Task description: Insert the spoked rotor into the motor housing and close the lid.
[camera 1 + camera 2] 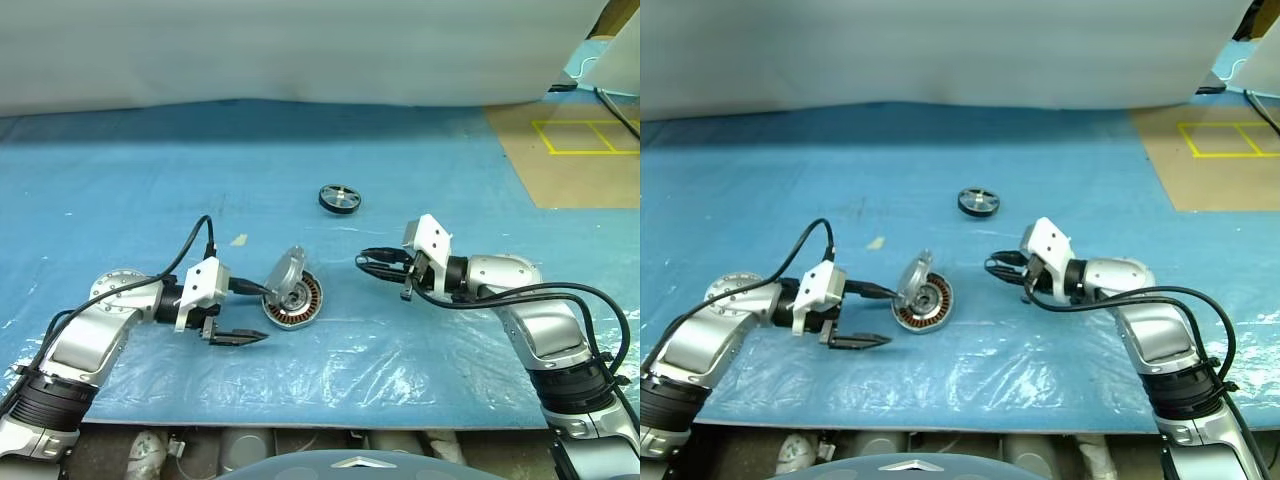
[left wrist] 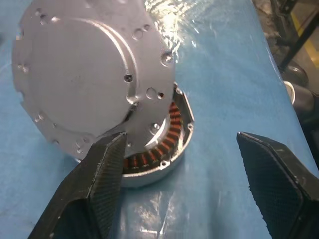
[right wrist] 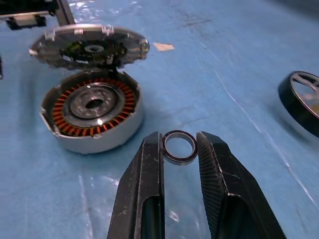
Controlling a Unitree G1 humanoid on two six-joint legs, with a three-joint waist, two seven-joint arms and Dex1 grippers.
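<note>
- The blue sheet (image 1: 120,190) covers the table across the head views; all the parts lie on it, in the middle band of the frame.
- The motor housing (image 1: 300,303) lies flat at centre, windings up and hollow, with the lid (image 1: 286,273) propped on edge, leaning over its upper-left rim, so the opening is partly roofed.
- The spoked rotor (image 1: 340,198) lies flat, well apart, above and right of the housing in the frame.
- The left gripper (image 1: 247,314) sits just left of the housing, fingers spread wide and empty, one at the lid's edge.
- The right gripper (image 1: 365,264) hovers right of the housing, below the rotor, fingers nearly together, pinching a thin black ring (image 3: 180,147).
- The right gripper looks the nearer to the rotor, which lies up-frame from it; its grip is taken up by the ring, though.
</note>
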